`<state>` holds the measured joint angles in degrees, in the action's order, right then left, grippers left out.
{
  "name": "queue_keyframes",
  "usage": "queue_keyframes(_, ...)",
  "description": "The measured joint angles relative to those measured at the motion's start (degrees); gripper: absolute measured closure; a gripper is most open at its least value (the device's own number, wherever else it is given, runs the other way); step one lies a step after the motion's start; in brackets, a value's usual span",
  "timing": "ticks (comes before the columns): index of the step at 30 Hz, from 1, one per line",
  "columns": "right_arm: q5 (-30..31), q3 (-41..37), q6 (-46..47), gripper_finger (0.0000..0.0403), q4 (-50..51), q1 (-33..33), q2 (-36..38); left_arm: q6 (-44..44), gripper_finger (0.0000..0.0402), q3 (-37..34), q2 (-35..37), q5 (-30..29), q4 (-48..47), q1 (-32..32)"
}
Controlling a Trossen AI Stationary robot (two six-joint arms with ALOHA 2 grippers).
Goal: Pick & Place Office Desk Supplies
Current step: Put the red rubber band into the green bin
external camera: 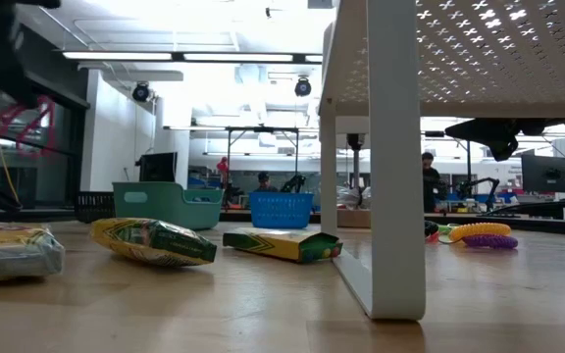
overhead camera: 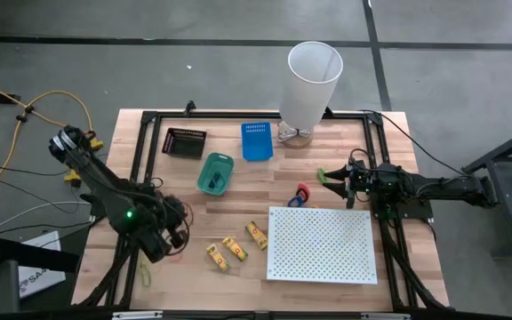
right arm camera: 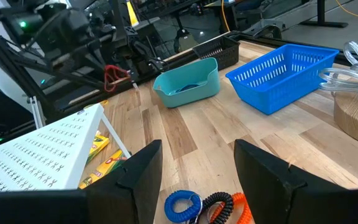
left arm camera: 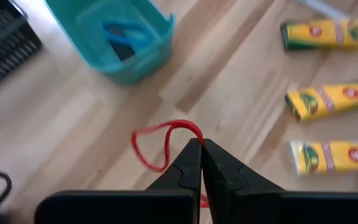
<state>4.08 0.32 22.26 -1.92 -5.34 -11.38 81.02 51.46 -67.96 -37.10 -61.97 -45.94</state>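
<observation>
wooden desk [overhead camera: 238, 191] with small trays along the far side, white perforated board [overhead camera: 320, 244] on the right. we see the left gripper [left arm camera: 201, 144] with jaws pinched fully together on a red rubber band [left arm camera: 157, 142], lifted off the desk near the front-left, just short of the teal bin [left arm camera: 114, 37]. three crayon packs [left arm camera: 328, 99] lie nearby. right gripper [right arm camera: 197, 163] waits at mid-right, jaws partly open, empty. we judge: keep the pinch, carry it over the teal bin, let go low inside the rim.
</observation>
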Motion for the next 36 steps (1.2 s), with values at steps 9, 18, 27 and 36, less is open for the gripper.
queue_keyframes(9,0.02,-0.02,0.00,0.0215,0.00,0.00,0.02,-9.01,0.0401,0.00,1.81,-2.57,1.25,5.92)
queue_keyframes(18,0.02,-0.02,0.00,0.0215,0.00,0.00,0.02,-27.41,0.0401,0.00,1.88,-3.66,7.34,19.99)
queue_keyframes(27,0.02,-0.02,0.00,0.0215,-0.02,-0.02,0.00,-54.25,0.0401,0.00,1.70,8.38,23.10,38.26)
queue_keyframes(36,0.02,0.00,0.00,0.0215,-0.02,-0.02,0.00,-64.98,0.0401,0.00,0.91,17.62,28.59,49.66)
